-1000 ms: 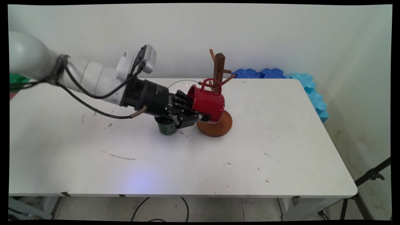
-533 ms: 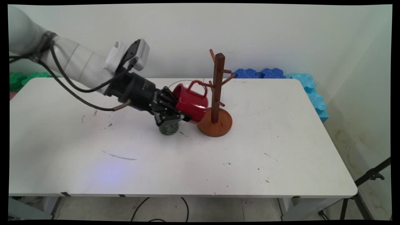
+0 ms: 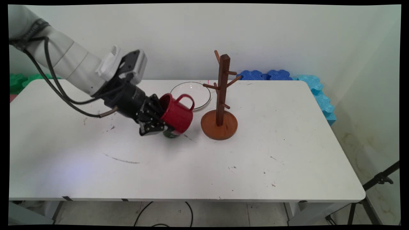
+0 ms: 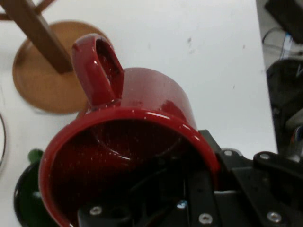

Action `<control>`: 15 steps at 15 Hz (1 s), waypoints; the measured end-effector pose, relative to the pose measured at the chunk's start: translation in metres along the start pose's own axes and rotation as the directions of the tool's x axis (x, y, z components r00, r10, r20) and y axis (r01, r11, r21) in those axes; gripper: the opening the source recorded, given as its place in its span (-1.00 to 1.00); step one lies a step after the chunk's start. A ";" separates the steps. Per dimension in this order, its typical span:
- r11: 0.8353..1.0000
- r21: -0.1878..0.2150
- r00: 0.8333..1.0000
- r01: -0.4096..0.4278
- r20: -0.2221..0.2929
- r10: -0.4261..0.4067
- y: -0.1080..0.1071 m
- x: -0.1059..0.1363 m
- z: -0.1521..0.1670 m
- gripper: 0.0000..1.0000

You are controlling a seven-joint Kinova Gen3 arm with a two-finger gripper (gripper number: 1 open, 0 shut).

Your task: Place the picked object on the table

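Your pincer (image 3: 152, 123) grips the rim of the red mug (image 3: 177, 113), one finger inside, one outside, mouth tipped toward the arm. Over the last second it has carried the mug left, off the wooden mug tree (image 3: 221, 102), which now stands apart. The mug hangs above the green cup (image 3: 172, 134); the glass plate (image 3: 191, 93) lies behind on the bench (image 3: 287, 143).

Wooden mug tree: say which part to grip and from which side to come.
Grip the upright post of the wooden mug tree near its top, above the highest pegs, coming from above. The post is slim and vertical; pegs jut out lower down and the round base lies flat on the table. The end effector, holding the red mug, would need freeing first.
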 end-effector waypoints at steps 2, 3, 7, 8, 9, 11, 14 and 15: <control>1.000 0.005 0.998 -0.030 0.058 0.029 0.000 -0.001 0.008 -1.00; 0.999 0.006 0.996 -0.041 0.083 0.040 0.000 -0.002 0.013 -1.00; 0.997 0.001 0.981 -0.074 0.182 0.073 0.002 -0.002 0.036 -1.00; 0.997 -0.003 0.975 -0.078 0.207 0.077 0.004 -0.001 0.043 -1.00; 0.997 -0.005 0.972 -0.080 0.223 0.079 0.004 -0.001 0.049 -1.00; 0.997 -0.009 0.963 -0.082 0.257 0.081 0.006 0.000 0.062 -1.00; 0.996 -0.011 0.953 -0.086 0.292 0.086 0.008 0.001 0.078 -1.00; 0.996 -0.012 0.949 -0.087 0.302 0.087 0.008 0.001 0.082 -1.00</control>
